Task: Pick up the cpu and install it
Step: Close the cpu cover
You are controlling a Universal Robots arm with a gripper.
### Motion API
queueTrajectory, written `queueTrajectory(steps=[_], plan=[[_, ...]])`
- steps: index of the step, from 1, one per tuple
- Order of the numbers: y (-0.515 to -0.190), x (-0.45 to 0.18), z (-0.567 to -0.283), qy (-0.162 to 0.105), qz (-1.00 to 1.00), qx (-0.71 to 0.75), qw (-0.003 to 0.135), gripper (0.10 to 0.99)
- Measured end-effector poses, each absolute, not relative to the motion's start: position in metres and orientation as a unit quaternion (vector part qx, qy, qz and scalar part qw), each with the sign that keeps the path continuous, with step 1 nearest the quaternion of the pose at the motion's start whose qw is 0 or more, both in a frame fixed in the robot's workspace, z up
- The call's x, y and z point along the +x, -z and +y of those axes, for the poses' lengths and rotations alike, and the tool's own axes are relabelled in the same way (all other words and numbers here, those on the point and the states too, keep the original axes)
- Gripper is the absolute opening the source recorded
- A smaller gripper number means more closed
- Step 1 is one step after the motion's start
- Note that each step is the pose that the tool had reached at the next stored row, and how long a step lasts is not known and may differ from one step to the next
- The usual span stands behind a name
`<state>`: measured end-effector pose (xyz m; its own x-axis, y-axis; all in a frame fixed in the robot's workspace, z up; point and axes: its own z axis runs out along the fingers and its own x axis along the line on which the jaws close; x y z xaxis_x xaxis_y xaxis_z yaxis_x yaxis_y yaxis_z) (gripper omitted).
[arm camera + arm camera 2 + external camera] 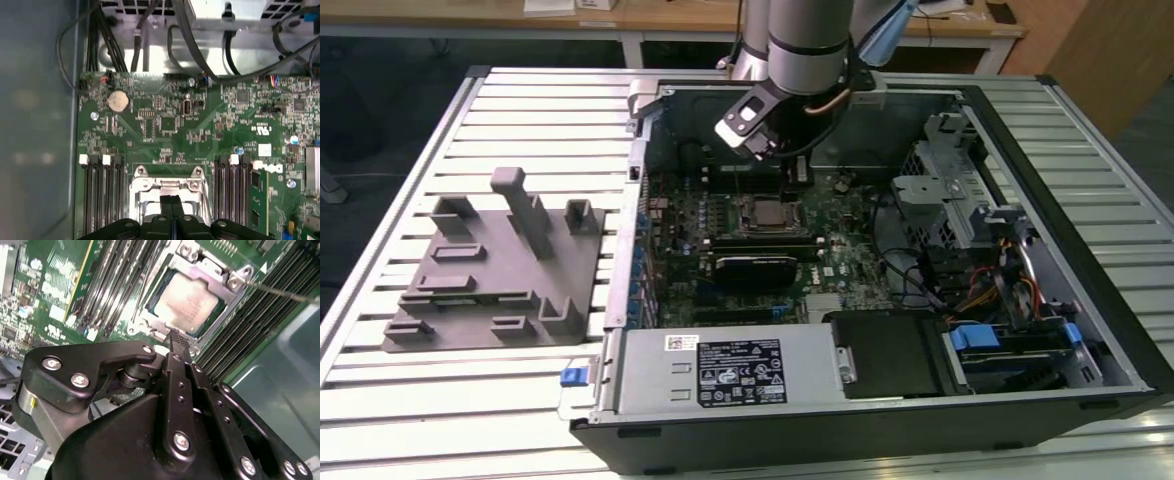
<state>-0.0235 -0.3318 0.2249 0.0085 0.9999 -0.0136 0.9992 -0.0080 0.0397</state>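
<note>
1. Exterior view.
   - An open computer case lies on its side on a slatted counter.
   - A grey fixture block with upright posts sits on the counter just beside the case, at the exterior view's left.
   - The arm reaches down into the case.
   - The hand hangs close above the socket frame on the green motherboard.

2. Second wrist view.
   - The cpu, with a silvery top, lies flat inside the socket frame.
   - Dark memory slots run along both sides of the frame.
   - The hand is narrow, its fingers pressed together with nothing between them.
   - The tips point at the frame's edge, beside the cpu. Whether they touch it cannot be told.

3. First wrist view.
   - The hand shows two black fingers meeting tip to tip, with a thin seam between them.
   - The fingers hang over the socket frame.
   - A coin cell sits on the motherboard.
   - Black cables run along the board's edge.
</note>
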Motion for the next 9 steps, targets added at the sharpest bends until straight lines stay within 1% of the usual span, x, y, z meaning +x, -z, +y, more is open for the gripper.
queueTrajectory(steps=[9], plan=[[-0.220, -0.037, -0.334, -0.008, 0.703, 0.711, 0.020, 0.106]])
